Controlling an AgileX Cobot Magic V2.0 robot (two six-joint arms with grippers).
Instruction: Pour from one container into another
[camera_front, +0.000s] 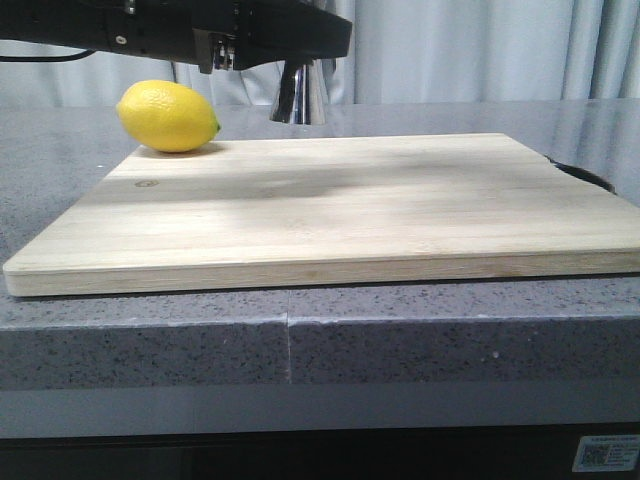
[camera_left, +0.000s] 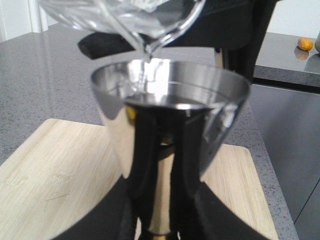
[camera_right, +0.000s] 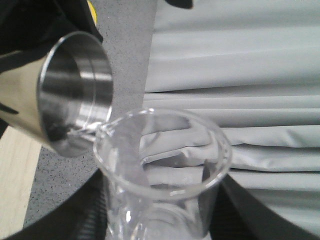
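— Between the left gripper (camera_left: 160, 220)'s dark fingers (camera_left: 107, 215): the steel jigger (camera_left: 170, 115), clamped at its lower cone, upper cup open above the fingertips, mouth upward.

— And over that mouth?

— Tipped above it, the glass beaker (camera_left: 125, 22), pour lip just over the jigger's rim, a thin clear stream dropping into the cup.

— Held how?

— Gripped low on its wall by the right gripper (camera_right: 155, 230); dark fingers (camera_right: 75, 220) on either side of the glass at the frame's edge, closed on it. Beaker mouth ahead of those fingers, lip touching or just beside the jigger's rim; hard to tell which.

— Anything only in the front view?

— Yes: jigger lifted clear of the wooden cutting board (camera_front: 330, 205), only its lower cone showing under the black arms. Lemon (camera_front: 167, 116) resting at the board's far left corner, near the jigger. Beaker out of frame there.

— And only the wrist views?

— The liquid, and the two rims meeting.
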